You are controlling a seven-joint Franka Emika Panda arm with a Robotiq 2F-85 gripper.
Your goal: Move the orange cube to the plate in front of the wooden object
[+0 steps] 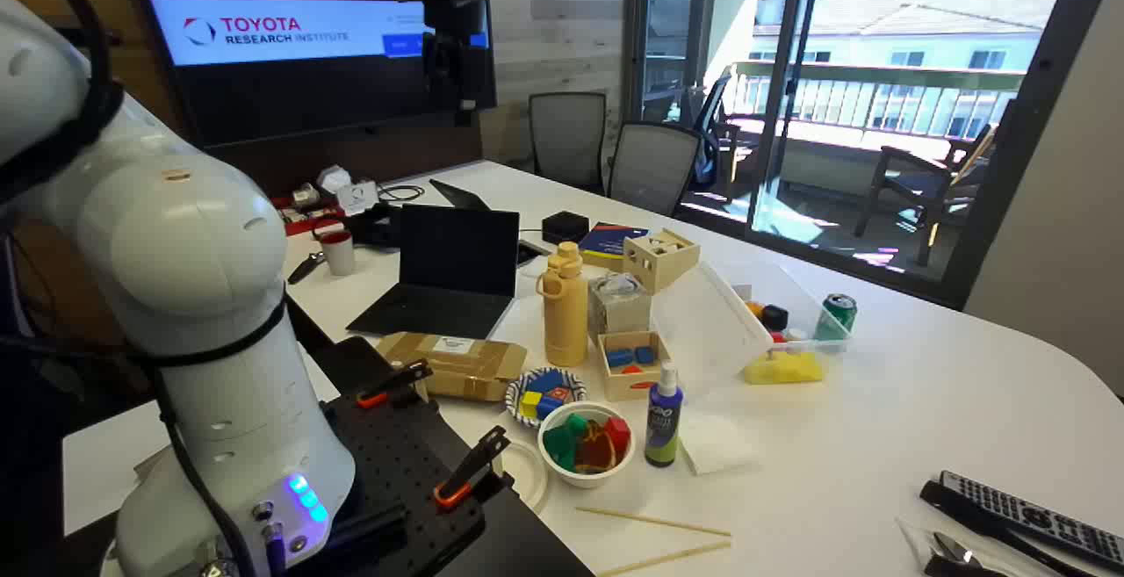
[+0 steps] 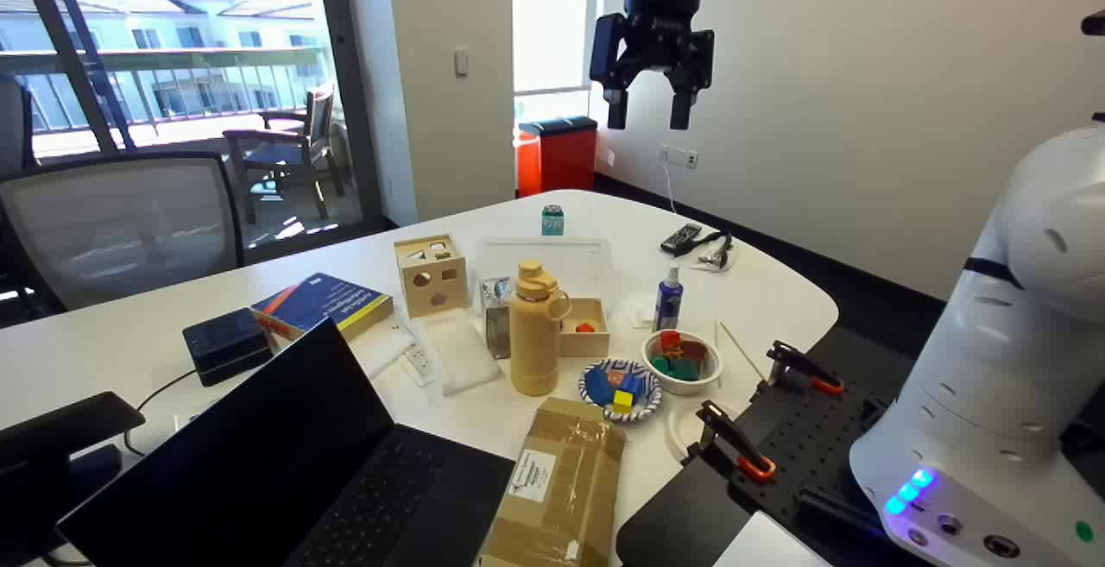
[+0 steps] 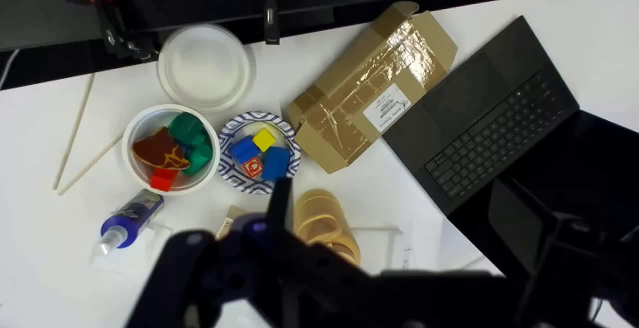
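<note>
The orange cube, an orange-red lettered block (image 3: 252,167), lies among blue and yellow blocks in a blue-and-white patterned bowl (image 3: 231,177); it shows in both exterior views (image 1: 559,394) (image 2: 615,376). A round white plate or lid (image 3: 204,68) lies by the black base edge, partly hidden in an exterior view (image 1: 525,473). The wooden object appears as an upright light-tan box with cut-out holes (image 1: 660,259), also in an exterior view (image 2: 432,275); it is out of the wrist view. My gripper (image 2: 648,111) is open, empty, pointing down, high above the table.
A white bowl (image 3: 131,141) of red and green blocks sits beside the patterned bowl. A tall yellow bottle (image 2: 534,338), an open wooden box (image 1: 634,368), a spray bottle (image 1: 663,423), a cardboard package (image 3: 374,88) and a laptop (image 3: 474,123) stand around. Clamps (image 1: 474,463) rise at the base edge.
</note>
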